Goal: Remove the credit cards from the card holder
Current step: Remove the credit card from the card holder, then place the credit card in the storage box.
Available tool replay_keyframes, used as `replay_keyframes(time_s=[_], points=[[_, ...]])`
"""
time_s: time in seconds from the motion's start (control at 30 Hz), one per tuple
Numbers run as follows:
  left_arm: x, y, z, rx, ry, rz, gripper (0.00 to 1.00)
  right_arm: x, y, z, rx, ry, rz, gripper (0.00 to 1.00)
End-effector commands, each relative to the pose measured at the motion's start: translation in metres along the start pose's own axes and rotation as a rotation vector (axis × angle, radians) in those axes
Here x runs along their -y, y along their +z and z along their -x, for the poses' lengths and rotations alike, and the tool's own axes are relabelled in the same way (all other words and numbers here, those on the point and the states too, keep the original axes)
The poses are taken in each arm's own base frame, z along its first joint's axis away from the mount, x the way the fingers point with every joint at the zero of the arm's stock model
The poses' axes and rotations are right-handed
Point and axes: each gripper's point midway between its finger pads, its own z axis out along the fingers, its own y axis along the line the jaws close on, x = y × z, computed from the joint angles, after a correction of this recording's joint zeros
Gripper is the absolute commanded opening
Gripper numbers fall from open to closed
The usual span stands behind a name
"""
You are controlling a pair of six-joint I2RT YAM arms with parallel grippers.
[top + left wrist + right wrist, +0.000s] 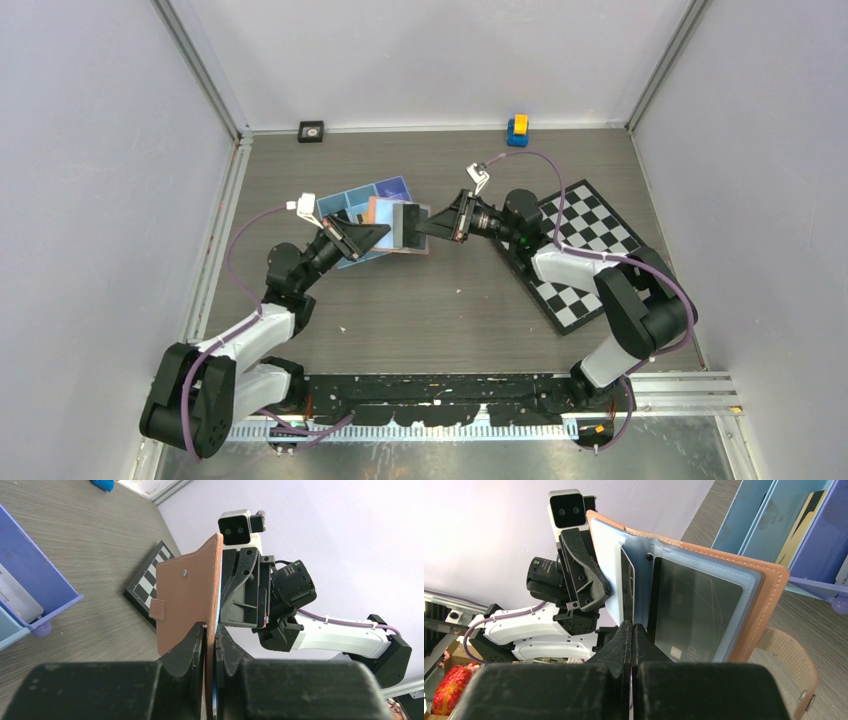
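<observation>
The tan card holder [402, 224] hangs open in the air between both arms, above the table beside the blue tray. My left gripper [210, 636] is shut on its lower edge, the brown cover [187, 597] standing upright out of the jaws. Pale blue sleeves [644, 587] line the inside, and a dark grey credit card [696, 607] sits in the front pocket. My right gripper [631, 630] is shut on the thin edge of another dark credit card [627, 587] that stands between the sleeves. In the top view my left gripper [375, 236] and right gripper [426, 228] meet at the holder from either side.
A blue compartment tray [352, 203] lies just behind the holder, with cards in it [796, 525]. A checkered board [585, 250] lies under the right arm. A blue and yellow toy [517, 130] and a small black square [311, 131] sit at the back wall.
</observation>
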Motion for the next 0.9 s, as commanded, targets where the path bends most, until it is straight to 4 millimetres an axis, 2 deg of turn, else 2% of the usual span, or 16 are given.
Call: replay_keyframes(time_s=[0.0,0.13,0.2,0.33,0.47,0.6,0.73,0.87], points=[[0.018,0.002,0.013,0.044,0.053,-0.064,0.00,-0.006,0.003,0.009,0.018,-0.027,0.014,0.01],[0.017,-0.004,0.019,0.080,0.063,-0.050,0.00,0.001,0.002,0.011,0.029,-0.027,-0.018,0.00],[0.016,-0.009,0.026,0.115,0.099,-0.027,0.00,0.014,0.000,0.014,0.046,-0.023,-0.088,0.00],[-0.008,-0.024,0.035,0.154,0.162,0.180,0.00,0.037,-0.003,0.015,0.041,-0.037,-0.222,0.00],[-0.015,-0.050,0.056,0.280,0.225,0.318,0.00,0.044,0.001,0.015,0.026,-0.040,-0.253,0.01],[0.002,-0.071,0.076,0.386,0.293,0.352,0.00,0.054,0.022,0.006,-0.052,-0.060,-0.306,0.01],[0.020,-0.087,0.088,0.475,0.327,0.323,0.00,0.064,0.045,-0.007,-0.135,-0.118,-0.413,0.01],[0.044,-0.103,0.097,0.556,0.366,0.265,0.00,0.078,0.066,-0.008,-0.157,-0.115,-0.455,0.01]])
